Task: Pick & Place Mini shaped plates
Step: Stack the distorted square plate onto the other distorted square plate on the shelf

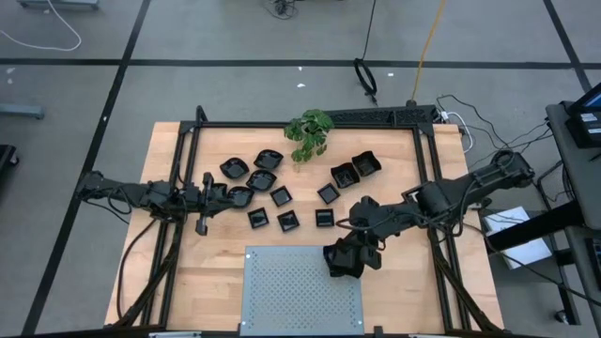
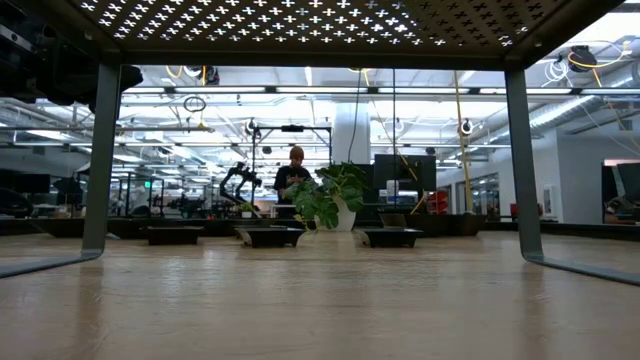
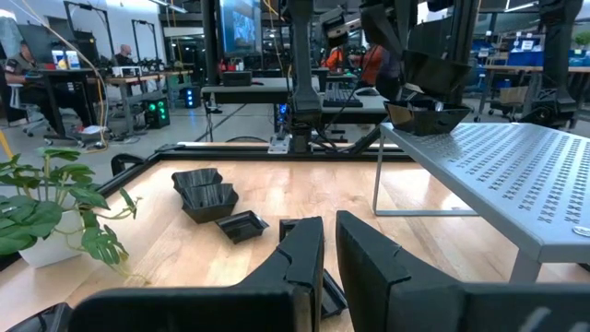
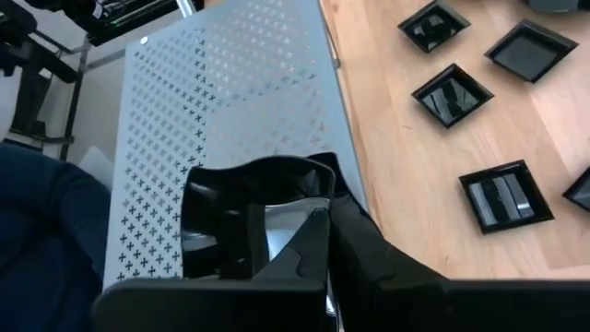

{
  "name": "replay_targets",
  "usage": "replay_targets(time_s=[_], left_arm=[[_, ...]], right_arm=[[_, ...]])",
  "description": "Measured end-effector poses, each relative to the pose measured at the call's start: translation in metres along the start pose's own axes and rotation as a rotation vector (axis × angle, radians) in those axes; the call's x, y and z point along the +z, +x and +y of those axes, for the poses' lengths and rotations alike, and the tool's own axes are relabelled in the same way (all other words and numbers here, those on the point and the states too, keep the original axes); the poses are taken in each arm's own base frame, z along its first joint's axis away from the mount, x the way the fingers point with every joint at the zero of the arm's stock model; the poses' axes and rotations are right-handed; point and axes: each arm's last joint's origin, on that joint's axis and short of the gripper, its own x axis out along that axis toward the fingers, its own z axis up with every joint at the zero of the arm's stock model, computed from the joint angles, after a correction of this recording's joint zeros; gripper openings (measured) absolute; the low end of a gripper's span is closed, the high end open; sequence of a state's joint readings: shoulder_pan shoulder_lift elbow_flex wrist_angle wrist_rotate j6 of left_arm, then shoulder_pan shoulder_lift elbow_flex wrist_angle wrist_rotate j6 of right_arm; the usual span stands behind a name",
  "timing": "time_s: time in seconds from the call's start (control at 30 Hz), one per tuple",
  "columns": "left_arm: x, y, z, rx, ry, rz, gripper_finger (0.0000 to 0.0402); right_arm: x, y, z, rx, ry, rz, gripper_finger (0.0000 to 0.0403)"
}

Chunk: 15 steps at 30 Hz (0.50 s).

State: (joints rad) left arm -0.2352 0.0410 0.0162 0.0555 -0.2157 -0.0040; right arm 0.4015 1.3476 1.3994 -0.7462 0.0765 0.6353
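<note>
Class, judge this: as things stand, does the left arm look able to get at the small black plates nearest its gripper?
Probably yes. The left gripper hangs above the table near the nearest plate, with nothing between them.

So what you can't really make out: the right gripper (image 1: pixel 344 260) sits right on top of the plate (image 4: pixel 253 217) it's clamped on, so from above the plate's shape is basically swallowed by dark fingers. In the right wrist view its near part is covered by the gripper body. The left gripper (image 1: pixel 208 193) blends into the plates beside it; it's held above them, not touching. From table height, the perforated panel (image 2: pixel 320 25) is cut off by the top edge, and most of the dishes are too small and far to count. The person (image 2: pixel 295 172) behind the plant (image 2: pixel 330 195) is just a small figure, half hidden by leaves.
</note>
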Motion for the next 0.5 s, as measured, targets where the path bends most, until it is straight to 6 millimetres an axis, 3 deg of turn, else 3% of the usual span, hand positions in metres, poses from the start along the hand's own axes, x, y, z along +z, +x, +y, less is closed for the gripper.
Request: replay_targets(time_s=[0.5], left_arm=[[0.000,0.000,0.000,0.000,0.000,0.000,0.0035]], right_arm=[[0.001,0.014,0.002,-0.007,-0.047,0.013,0.0000]])
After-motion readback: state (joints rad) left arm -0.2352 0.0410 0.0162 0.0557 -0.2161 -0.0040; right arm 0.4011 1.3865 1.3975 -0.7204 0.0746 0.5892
